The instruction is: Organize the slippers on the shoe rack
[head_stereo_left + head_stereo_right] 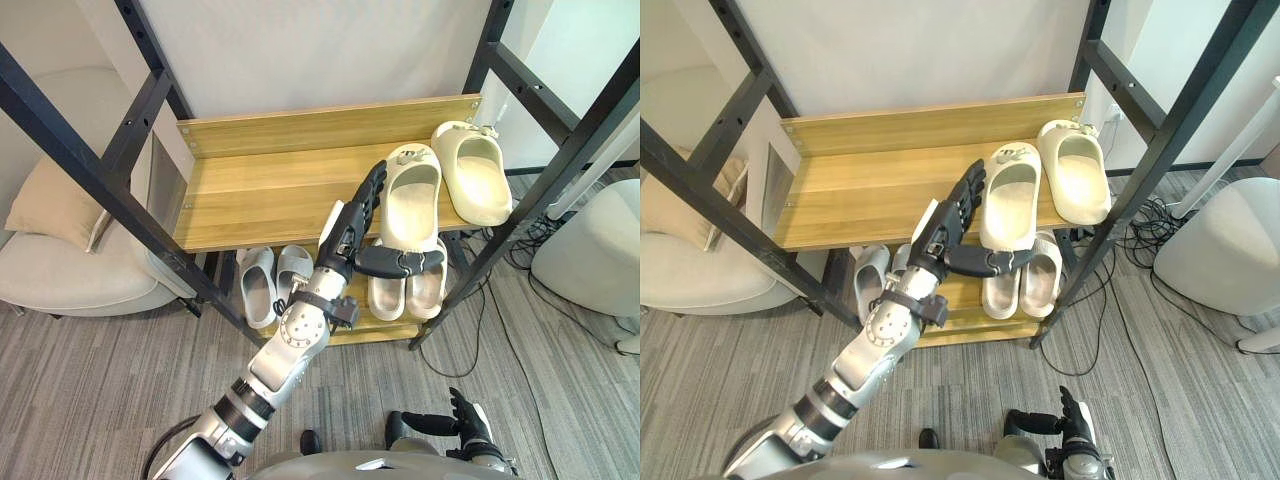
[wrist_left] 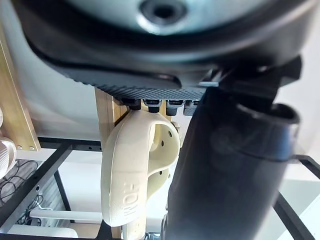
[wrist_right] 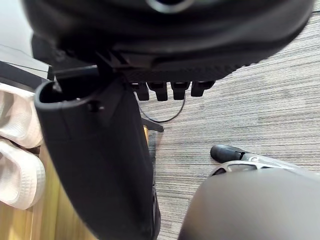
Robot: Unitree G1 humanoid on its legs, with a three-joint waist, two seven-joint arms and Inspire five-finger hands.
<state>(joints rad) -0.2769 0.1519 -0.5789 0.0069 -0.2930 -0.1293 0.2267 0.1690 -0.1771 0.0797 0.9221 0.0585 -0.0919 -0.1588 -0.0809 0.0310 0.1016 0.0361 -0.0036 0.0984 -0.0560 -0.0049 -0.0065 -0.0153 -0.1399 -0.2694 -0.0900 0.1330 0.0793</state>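
Cream slipper [image 1: 410,200] lies on the shoe rack's upper shelf [image 1: 260,190], just beside the left hand [image 1: 350,232]. The hand's straight, close-set fingers [image 1: 372,190] run along the slipper's side, and its thumb [image 1: 400,262] is spread wide below the heel. A second cream slipper [image 1: 472,172] sits beyond the first, farther from the hand. White slippers [image 1: 258,285] rest on the lower shelf [image 1: 390,328] beneath the hand. The right hand [image 1: 458,420] hangs low, fingers relaxed.

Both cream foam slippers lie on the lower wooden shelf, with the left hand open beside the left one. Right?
No. The cream foam slippers lie on the upper wooden shelf, as the left eye view shows; the left hand is open beside the left one.
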